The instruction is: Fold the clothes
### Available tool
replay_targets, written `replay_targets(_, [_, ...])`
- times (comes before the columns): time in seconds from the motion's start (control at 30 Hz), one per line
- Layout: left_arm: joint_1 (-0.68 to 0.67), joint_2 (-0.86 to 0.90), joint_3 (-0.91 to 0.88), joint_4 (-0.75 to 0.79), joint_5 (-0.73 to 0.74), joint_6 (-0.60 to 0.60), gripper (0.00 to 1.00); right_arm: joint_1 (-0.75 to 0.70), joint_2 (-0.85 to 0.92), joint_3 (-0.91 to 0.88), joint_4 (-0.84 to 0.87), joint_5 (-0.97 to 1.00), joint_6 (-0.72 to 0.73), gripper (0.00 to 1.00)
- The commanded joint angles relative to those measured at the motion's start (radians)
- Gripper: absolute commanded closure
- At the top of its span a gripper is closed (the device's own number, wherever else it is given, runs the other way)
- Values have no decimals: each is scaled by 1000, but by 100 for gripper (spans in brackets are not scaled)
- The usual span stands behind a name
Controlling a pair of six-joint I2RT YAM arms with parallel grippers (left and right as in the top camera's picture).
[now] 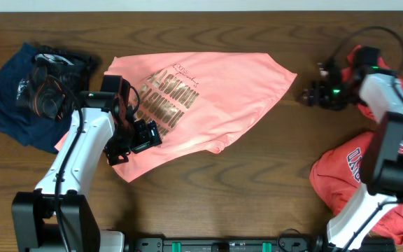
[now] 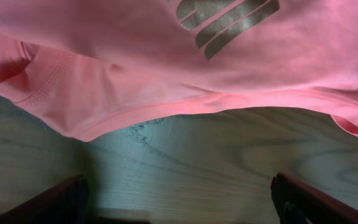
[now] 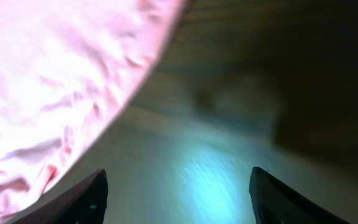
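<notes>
The hem of the pink shirt (image 1: 215, 91) lies just ahead of the left gripper (image 2: 182, 199), jaws spread and empty. The right gripper (image 3: 179, 199), jaws likewise apart, sits beside the shirt's opposite corner.

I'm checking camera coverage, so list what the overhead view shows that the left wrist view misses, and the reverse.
Overhead only: the navy clothes at the left edge, the red clothes on the right, and the right arm. Left wrist only: the stitched hem up close, with its own fingers spread apart over bare wood. Both: the pink shirt with its metallic print, on the wooden table.
</notes>
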Motion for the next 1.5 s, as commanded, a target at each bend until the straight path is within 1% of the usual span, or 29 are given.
replay_targets(0.0, [-2, 9, -7, 12, -13, -2, 6, 60, 56, 1, 74, 25, 65, 26])
replay_targets(0.1, [-2, 9, -7, 26, -13, -2, 5, 103, 89, 1, 200, 27, 156, 15])
replay_targets(0.17, [-2, 9, -7, 30, -13, -2, 6, 124, 103, 1, 261, 28, 175, 14])
replay_targets(0.27, [-2, 9, -7, 30, -13, -2, 6, 150, 126, 1, 328, 49, 177, 16])
replay_targets(0.33, [-2, 9, -7, 30, -13, -2, 6, 161, 137, 1, 351, 98, 214, 17])
replay_targets(0.4, [-2, 9, -7, 30, -13, -2, 5, 164, 149, 1, 365, 124, 235, 24])
replay_targets(0.47, [-2, 9, -7, 31, -13, -2, 6, 164, 159, 1, 372, 137, 238, 36])
replay_targets(0.5, [-2, 9, -7, 32, -13, -2, 6, 163, 164, 1, 378, 144, 238, 43])
replay_targets(0.57, [-2, 9, -7, 34, -13, -2, 6, 160, 165, 1, 386, 166, 239, 71])
replay_targets(0.6, [-2, 9, -7, 34, -13, -2, 6, 159, 165, 1, 388, 174, 239, 93])
replay_targets(0.63, [-2, 9, -7, 34, -13, -2, 6, 156, 164, 2, 387, 178, 238, 99])
replay_targets(0.73, [-2, 9, -7, 34, -13, -2, 5, 134, 157, 2, 359, 183, 237, 99])
replay_targets(0.87, [-2, 9, -7, 37, -12, -2, 6, 48, 113, 17, 243, 245, 237, 99])
replay_targets(1.07, [-2, 9, -7, 37, -2, -2, 5, -178, -9, 32, 55, 263, 211, 99])
replay_targets(1.2, [-2, 9, -11, 27, 28, -2, 6, -307, -55, 32, -63, 246, 198, 99])
replay_targets(1.33, [-11, 9, -32, 18, 96, -2, 5, -351, -57, 29, -166, 202, 113, 99])
replay_targets(1.47, [-53, 9, -87, 42, 105, -3, 5, -335, -57, 27, -217, 202, 86, 99])
